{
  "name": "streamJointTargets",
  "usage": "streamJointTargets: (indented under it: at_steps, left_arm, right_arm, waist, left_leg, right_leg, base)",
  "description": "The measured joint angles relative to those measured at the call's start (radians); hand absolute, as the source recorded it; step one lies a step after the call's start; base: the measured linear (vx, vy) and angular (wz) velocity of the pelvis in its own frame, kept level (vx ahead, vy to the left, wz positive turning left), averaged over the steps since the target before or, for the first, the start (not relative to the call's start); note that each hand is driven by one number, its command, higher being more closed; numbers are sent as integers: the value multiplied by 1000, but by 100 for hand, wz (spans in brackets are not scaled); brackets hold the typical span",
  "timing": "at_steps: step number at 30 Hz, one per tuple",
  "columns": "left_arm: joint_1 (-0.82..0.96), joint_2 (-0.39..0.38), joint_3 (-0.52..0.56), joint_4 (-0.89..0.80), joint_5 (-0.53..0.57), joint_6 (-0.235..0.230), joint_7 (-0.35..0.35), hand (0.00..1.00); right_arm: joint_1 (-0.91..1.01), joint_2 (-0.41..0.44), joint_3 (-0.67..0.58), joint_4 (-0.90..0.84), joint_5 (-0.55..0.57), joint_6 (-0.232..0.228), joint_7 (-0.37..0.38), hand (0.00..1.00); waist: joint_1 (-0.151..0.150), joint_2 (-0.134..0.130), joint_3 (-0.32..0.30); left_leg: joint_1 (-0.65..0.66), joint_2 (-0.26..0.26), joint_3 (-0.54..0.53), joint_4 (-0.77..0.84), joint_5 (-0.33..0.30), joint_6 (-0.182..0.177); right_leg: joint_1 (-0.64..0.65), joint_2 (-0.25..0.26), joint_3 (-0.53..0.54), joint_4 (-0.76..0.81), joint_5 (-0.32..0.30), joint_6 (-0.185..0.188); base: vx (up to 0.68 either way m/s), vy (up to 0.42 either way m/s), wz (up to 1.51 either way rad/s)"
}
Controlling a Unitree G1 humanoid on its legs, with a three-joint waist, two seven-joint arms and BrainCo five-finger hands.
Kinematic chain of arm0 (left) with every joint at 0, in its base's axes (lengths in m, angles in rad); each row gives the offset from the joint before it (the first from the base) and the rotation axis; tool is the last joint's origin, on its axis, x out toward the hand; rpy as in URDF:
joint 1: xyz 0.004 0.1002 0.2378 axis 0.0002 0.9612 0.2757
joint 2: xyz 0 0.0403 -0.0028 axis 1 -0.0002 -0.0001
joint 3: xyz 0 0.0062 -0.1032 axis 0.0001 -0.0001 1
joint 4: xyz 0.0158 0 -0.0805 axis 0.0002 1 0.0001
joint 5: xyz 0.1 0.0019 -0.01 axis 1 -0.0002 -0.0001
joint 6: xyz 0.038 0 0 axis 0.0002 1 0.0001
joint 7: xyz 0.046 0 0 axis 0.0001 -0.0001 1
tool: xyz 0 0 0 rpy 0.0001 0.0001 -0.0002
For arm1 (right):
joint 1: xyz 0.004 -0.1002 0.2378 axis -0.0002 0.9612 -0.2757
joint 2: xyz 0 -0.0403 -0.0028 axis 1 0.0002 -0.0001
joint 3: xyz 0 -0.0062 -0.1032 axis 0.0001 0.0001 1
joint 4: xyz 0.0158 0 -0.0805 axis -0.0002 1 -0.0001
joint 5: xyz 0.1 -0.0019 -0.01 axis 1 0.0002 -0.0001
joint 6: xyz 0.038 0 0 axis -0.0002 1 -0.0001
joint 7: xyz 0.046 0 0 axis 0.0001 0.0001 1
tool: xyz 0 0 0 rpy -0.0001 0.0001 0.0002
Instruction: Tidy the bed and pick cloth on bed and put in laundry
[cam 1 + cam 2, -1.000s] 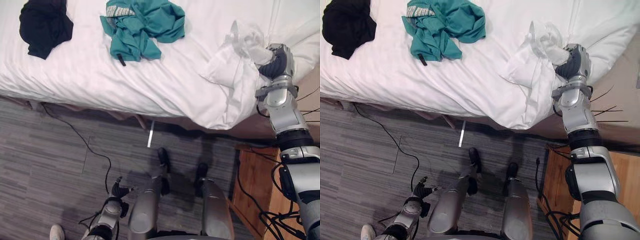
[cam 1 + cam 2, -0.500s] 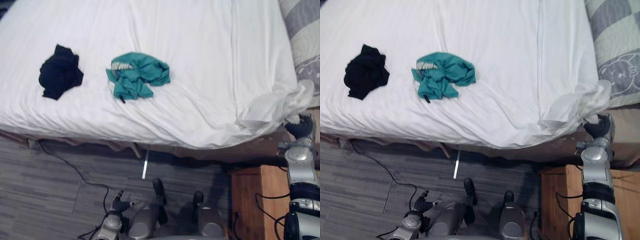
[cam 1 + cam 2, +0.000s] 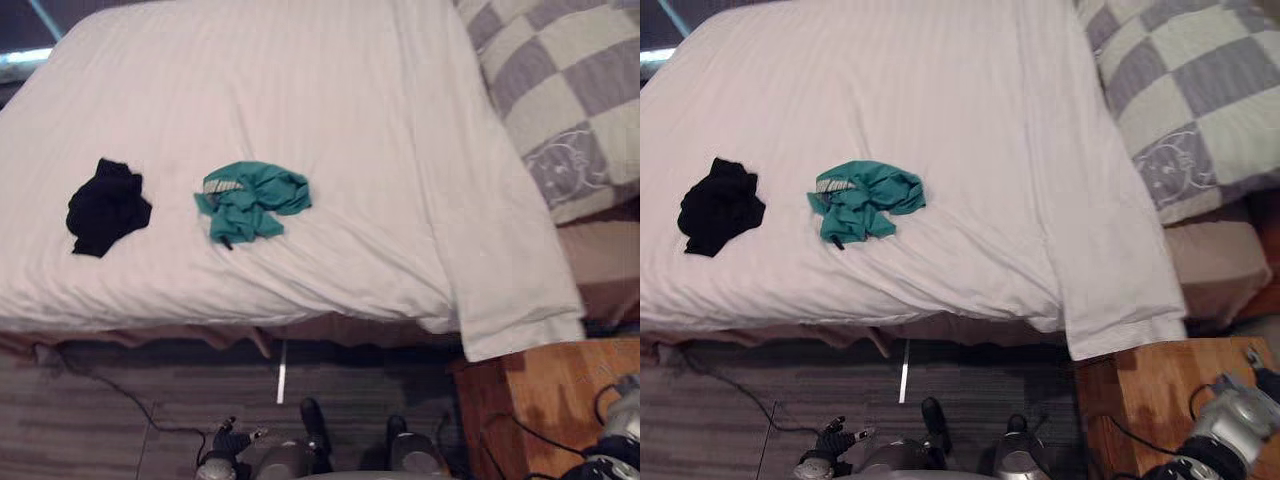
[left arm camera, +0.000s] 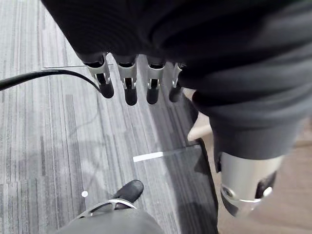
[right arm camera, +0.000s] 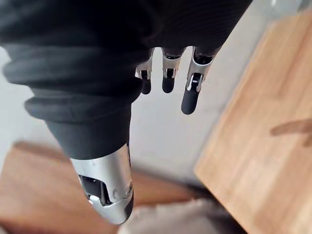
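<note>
White duvet (image 3: pixel 300 100) lay spread flat over the bed (image 3: pixel 330 328), one corner hanging off the near edge just beside the wooden nightstand (image 3: pixel 560 390). Teal crumpled garment (image 3: pixel 250 202) sat on the duvet, near the middle of the bed's near half. Black crumpled garment (image 3: pixel 105 205) lay to the robot's left of it, apart, not touching. Both were on top of the duvet, well back from the edge. Grey-and-white checkered pillow (image 3: pixel 560 90) was at the far right end of the bed, its edge right by the duvet's edge.

Left hand (image 4: pixel 146 29) hung low at the robot's left side above the grey striped floor (image 4: pixel 48 122). Its fingers (image 4: pixel 130 92) were straight and released, thumb apart, grasping no cloth. Right hand (image 5: pixel 97 58) hung low at the robot's right, above the nightstand's wooden top. Its fingers (image 5: pixel 190 97) were straight and loose, also released. Both hands were well apart from the garments. A thin white strip (image 3: pixel 281 372) lay on the floor below the bed's near edge.
</note>
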Motion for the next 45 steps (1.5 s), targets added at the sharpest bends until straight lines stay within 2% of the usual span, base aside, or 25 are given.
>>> streamJointTargets:
  at_steps: [2, 3, 7, 9, 12, 15, 18, 19, 21, 24, 25, 27, 29, 30, 33, 37, 40, 41, 42, 44, 45]
  left_arm:
    - [1, -5, 0, 3, 0, 0, 0, 0]
    - [7, -11, 0, 4, 0, 1, 0, 0]
    - [9, -12, -2, 12, 0, 6, 2, 0]
    - [11, -9, -1, 12, 0, 8, 3, 0]
    - [1, 6, -8, 12, -3, 6, 2, 0]
    - [-38, 21, -50, 12, -9, -2, 2, 0]
    - [-81, 23, -80, 6, -18, -7, 3, 0]
    - [-88, 28, -80, 1, -41, -9, 5, 0]
    - [-91, 29, -81, -2, -59, -13, 6, 0]
    - [-104, 30, -85, -19, -93, -26, 17, 0]
    - [-120, 31, -104, -19, -114, -26, 29, 0]
    - [-137, 29, -117, -20, -123, -30, 30, 0]
    - [-161, 29, -124, -22, -136, -34, 31, 0]
    - [-178, 25, -123, -28, -148, -35, 32, 0]
    - [-202, 16, -123, -31, -150, -35, 34, 0]
    - [-231, 11, -107, -62, -149, -30, 48, 0]
    - [-237, -4, -102, -68, -147, -25, 48, 0]
    - [-232, -11, -102, -68, -146, -24, 47, 0]
    - [-227, -12, -102, -68, -144, -23, 46, 0]
    - [-196, -15, -100, -68, -126, -23, 44, 0]
    - [-190, -17, -100, -67, -120, -22, 44, 0]
  right_arm:
    - [28, 2, -4, -75, -1, 8, -27, 0]
    - [41, 12, -3, -173, -13, 12, -55, 100]
    - [40, 22, 43, -282, -43, 8, -106, 100]
    - [25, 22, 108, -306, -61, 2, -113, 100]
    - [-71, -2, 294, -306, -67, -25, -96, 100]
    - [-176, -52, 422, -306, -66, -51, -54, 100]
    - [-342, -133, 536, -281, -59, -86, -20, 100]
    - [-426, -159, 589, -241, -58, -99, -9, 100]
    - [-497, -185, 634, -213, -57, -101, -4, 100]
    - [-564, -221, 675, -124, -42, -101, 1, 100]
    - [-591, -230, 696, -61, -21, -101, 1, 100]
    - [-597, -229, 724, -7, -9, -101, 1, 100]
    - [-595, -228, 744, 12, 11, -105, 2, 100]
    - [-595, -227, 743, 7, 21, -133, 1, 100]
    - [-565, -182, 727, -19, 63, -167, 8, 100]
    - [-409, -34, 690, -111, 118, -229, 50, 100]
    - [-276, 55, 652, -89, 137, -238, 84, 100]
    - [-212, 104, 631, -44, 139, -232, 100, 0]
    - [-182, 125, 620, -13, 138, -219, 110, 0]
    - [-35, 208, 578, 200, 124, -139, 159, 0]
    - [-2, 224, 569, 243, 115, -120, 166, 0]
  waist:
    - [-8, 1, -7]
    - [-15, 8, -21]
    - [-14, 11, -25]
    - [-12, 11, -26]
    - [-2, 10, -13]
    - [22, 14, 34]
    - [48, 41, 90]
    - [50, 46, 119]
    - [65, 65, 162]
    - [72, 89, 183]
    - [82, 102, 195]
    - [98, 104, 199]
    - [97, 106, 213]
    - [95, 104, 221]
    - [95, 89, 235]
    - [89, 66, 243]
    - [78, 39, 243]
    - [74, 22, 240]
    - [72, 15, 236]
    - [63, -14, 201]
    - [63, -16, 194]
  left_leg:
    - [0, 4, -5, 0, -9, -11]
    - [-5, 11, -8, 0, -19, -14]
    - [-19, 15, -12, 0, -23, -11]
    - [-46, 17, -12, 0, -23, -11]
    - [-119, 16, -9, 1, -23, -11]
    - [-168, 13, -13, 7, -23, -11]
    - [-226, 8, -11, 7, -34, -28]
    - [-263, 7, -12, 50, -24, -14]
    - [-299, 14, -14, 98, -13, 1]
    - [-366, -8, -9, 101, -9, -2]
    - [-389, -8, 8, 106, 8, 6]
    - [-421, -12, 21, 122, 10, 9]
    - [-458, -10, 31, 162, 11, 8]
    - [-485, -5, 42, 200, -2, 26]
    - [-495, 15, 65, 266, -34, 67]
    - [-471, 60, 101, 330, -86, 68]
    - [-398, 62, 101, 310, -93, 66]
    - [-350, 59, 99, 287, -93, 65]
    - [-330, 57, 96, 277, -92, 64]
    - [-257, 38, 80, 221, -85, 49]
    - [-244, 34, 77, 210, -83, 47]
  right_leg:
    - [0, 6, 1, -8, 0, 2]
    - [-1, 13, 0, -18, 3, -1]
    - [-8, 18, 6, -27, 16, -13]
    - [-35, 21, 10, -25, 19, -16]
    - [-134, 22, 34, 19, 36, -22]
    - [-200, 19, 31, 67, 36, -23]
    - [-272, 6, 28, 106, 38, -28]
    - [-299, -10, 24, 119, 38, -30]
    - [-341, -13, 32, 180, 27, -24]
    - [-427, -43, 33, 232, 18, -18]
    - [-460, -49, 39, 255, 13, -16]
    - [-505, -58, 55, 288, 2, -13]
    - [-542, -69, 59, 329, -12, -8]
    - [-568, -75, 62, 362, -26, -8]
    - [-575, -74, 74, 395, -49, -14]
    - [-528, -55, 74, 386, -62, -17]
    - [-439, -52, 56, 346, -64, -14]
    - [-382, -48, 47, 313, -64, -14]
    - [-359, -46, 42, 299, -64, -14]
    - [-280, -47, 24, 250, -69, -8]
    - [-266, -47, 21, 240, -69, -7]
  base:
    - [-104, 25, -7]
    - [-101, 33, -1]
    - [-78, 36, 2]
    - [-75, 27, -2]
    - [-80, 9, -11]
    - [-87, -14, 18]
    - [-95, -11, 29]
    - [-62, -29, 13]
    - [-55, -20, 1]
    - [4, 38, 20]
    - [0, 0, 0]
    - [1, 4, -2]
    - [11, -3, 5]
    - [15, -13, 5]
    - [15, -44, -15]
    - [21, -76, -16]
    - [83, -67, -1]
    - [110, -59, 4]
    - [150, -73, 7]
    - [170, -63, 13]
    - [202, -59, 13]
